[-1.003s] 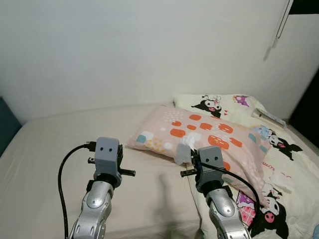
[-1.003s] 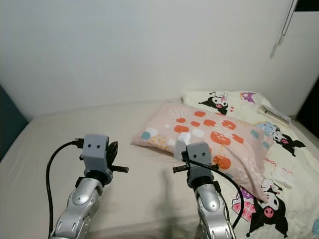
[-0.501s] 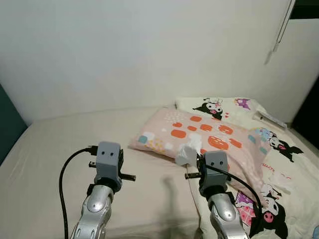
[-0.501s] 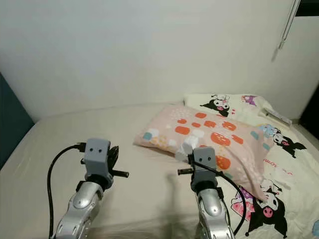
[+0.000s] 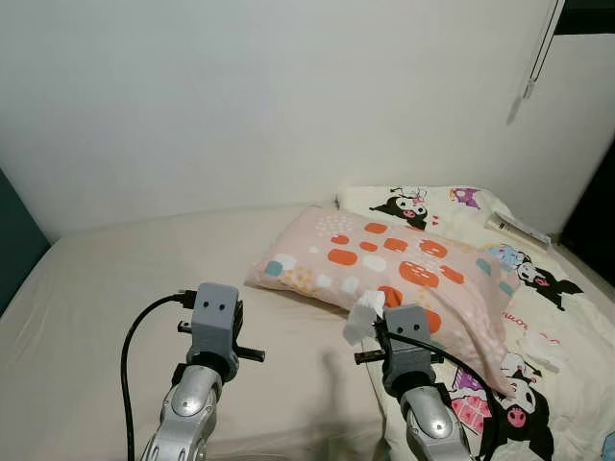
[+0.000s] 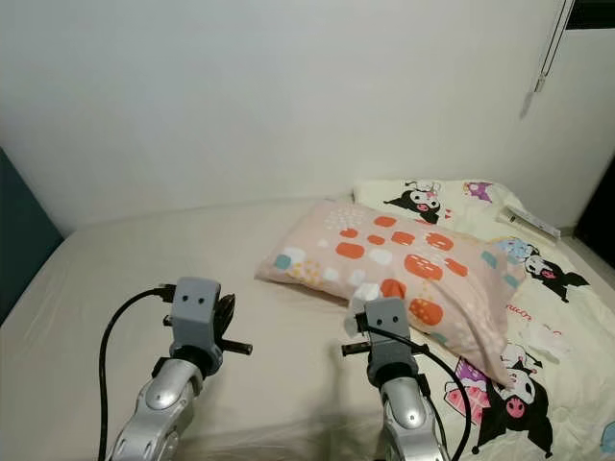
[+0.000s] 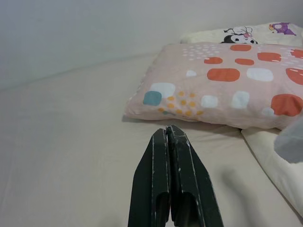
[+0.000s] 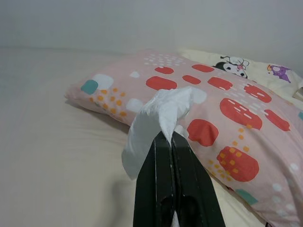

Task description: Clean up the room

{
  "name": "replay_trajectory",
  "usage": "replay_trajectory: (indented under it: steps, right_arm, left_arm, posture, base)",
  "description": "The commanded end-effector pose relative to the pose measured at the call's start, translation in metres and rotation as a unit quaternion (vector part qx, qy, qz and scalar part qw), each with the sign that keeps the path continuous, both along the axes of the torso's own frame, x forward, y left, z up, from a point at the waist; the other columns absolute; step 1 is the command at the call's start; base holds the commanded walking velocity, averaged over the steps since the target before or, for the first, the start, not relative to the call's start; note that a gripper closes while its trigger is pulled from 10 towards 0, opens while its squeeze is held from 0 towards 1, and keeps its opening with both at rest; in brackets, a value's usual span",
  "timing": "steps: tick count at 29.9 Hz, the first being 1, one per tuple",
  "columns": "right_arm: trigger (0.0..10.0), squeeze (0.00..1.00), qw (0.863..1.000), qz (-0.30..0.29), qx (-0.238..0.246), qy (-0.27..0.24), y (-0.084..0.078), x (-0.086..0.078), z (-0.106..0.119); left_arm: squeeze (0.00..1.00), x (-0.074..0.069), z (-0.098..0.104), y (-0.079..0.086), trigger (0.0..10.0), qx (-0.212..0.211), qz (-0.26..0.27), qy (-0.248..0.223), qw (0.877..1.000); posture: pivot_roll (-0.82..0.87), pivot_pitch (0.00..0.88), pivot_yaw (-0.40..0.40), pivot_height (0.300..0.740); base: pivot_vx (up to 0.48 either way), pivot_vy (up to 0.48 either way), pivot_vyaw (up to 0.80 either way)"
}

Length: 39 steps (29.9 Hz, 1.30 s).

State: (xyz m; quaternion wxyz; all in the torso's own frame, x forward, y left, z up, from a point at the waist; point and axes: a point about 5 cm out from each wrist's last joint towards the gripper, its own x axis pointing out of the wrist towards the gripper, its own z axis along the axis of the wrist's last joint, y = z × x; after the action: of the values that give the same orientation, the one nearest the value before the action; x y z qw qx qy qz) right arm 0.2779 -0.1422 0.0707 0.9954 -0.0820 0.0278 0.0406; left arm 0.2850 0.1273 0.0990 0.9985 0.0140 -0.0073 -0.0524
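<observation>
The right gripper (image 8: 171, 137) has its jaws pinched on a tissue (image 8: 158, 116) (left gripper (image 7: 169, 135) closed, empty), so binning it looks next.

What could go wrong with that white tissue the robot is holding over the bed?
The right gripper pinches only a small corner of the tissue, so it might slip out and land on the bed sheet. The loose part hangs down and could tear, or brush the pink pillow close behind it. The left gripper has its fingers shut and empty, so it probably couldn't catch a fall.
</observation>
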Motion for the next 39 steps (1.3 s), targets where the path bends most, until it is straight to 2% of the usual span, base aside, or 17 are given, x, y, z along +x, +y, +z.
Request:
replay_trajectory:
  steps: [1,8,39]
  right_arm:
    - [10.0,0.0,1.0,0.009,-0.003,0.011,0.0036,-0.0021,-0.0061]
    - [10.0,0.0,1.0,0.017,0.001,0.017,0.0053,-0.0021,-0.0082]
    - [10.0,0.0,1.0,0.02,0.0,0.009,0.0059,0.002,-0.0048]
  left_arm:
    - [0.0,-0.0011,-0.0074,0.0036,10.0,0.01,0.005,0.01,1.0]
    - [0.0,-0.0009,-0.0082,0.0017,10.0,0.008,0.003,0.01,1.0]
    - [0.0,-0.0014,-0.0094,0.0024,10.0,0.011,0.005,0.006,1.0]
  posture:
    - [0.0,0.059,0.007,0.74]
    - [0.0,0.055,0.003,0.74]
    - [0.0,0.031,-0.006,0.74]
  base:
    - [0.0,0.0,0.0]
    - [0.0,0.0,0.0]
    - [0.0,0.0,-0.8]
